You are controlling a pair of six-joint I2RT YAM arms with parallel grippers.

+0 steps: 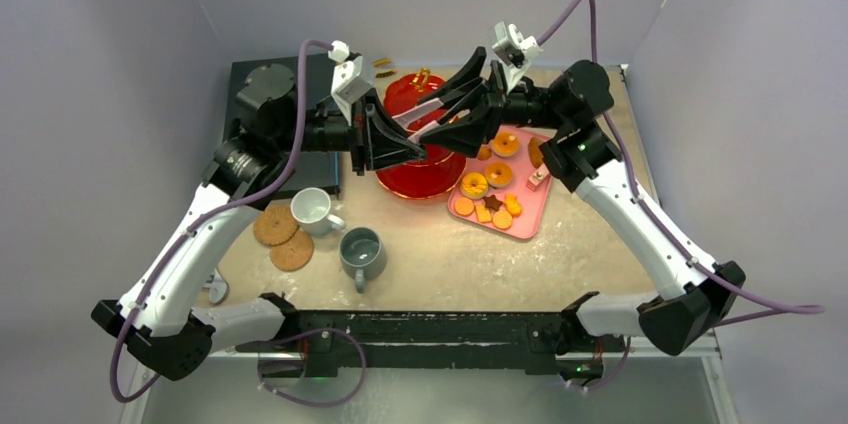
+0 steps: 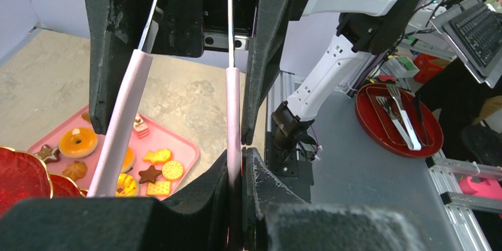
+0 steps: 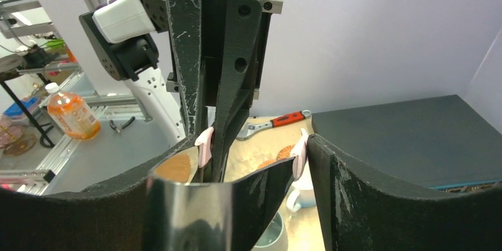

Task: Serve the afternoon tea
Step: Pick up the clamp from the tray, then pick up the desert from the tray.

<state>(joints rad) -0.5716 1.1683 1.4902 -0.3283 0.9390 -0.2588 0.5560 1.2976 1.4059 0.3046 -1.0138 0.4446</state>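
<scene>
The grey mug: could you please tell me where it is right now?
In the top view, the grey mug stands left of centre, just right of the cork coasters and nearer the arm bases than the white mug.

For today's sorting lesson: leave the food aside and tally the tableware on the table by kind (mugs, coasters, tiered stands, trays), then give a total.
Mugs: 2, white mug and grey mug
Cork coasters: 2
Red stand: 1
Pink tray: 1
Total: 6
</scene>
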